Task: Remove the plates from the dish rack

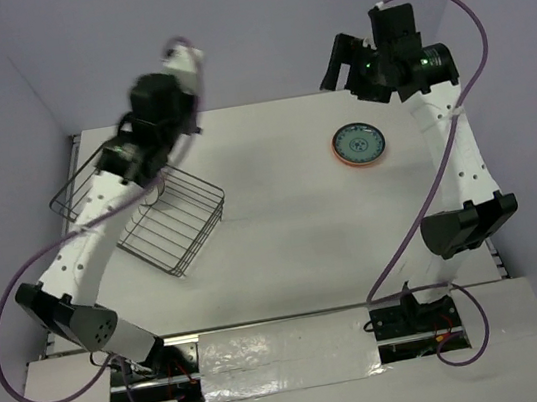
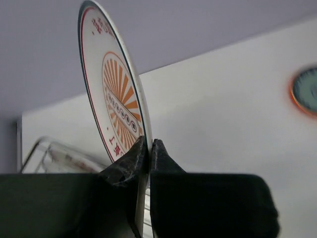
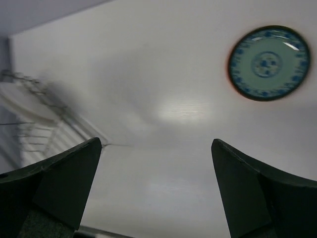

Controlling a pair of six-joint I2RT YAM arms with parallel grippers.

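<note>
My left gripper (image 2: pixel 148 147) is shut on the lower rim of a white plate (image 2: pixel 111 94) with an orange sunburst and red motifs. It holds the plate on edge, high above the table; in the top view the plate (image 1: pixel 186 60) sticks up from the gripper (image 1: pixel 174 86). The dark wire dish rack (image 1: pixel 153 206) stands below at the left, its contents not discernible. An orange plate with a teal centre (image 1: pixel 359 144) lies flat on the table at the right, also in the right wrist view (image 3: pixel 269 63). My right gripper (image 3: pixel 154 148) is open, empty and raised (image 1: pixel 335 72).
The white table (image 1: pixel 281 219) ends at grey walls behind and at both sides. The rack's blurred edge shows at the left of the right wrist view (image 3: pixel 29 116) and the lower left of the left wrist view (image 2: pixel 49 153). Purple cables loop off both arms.
</note>
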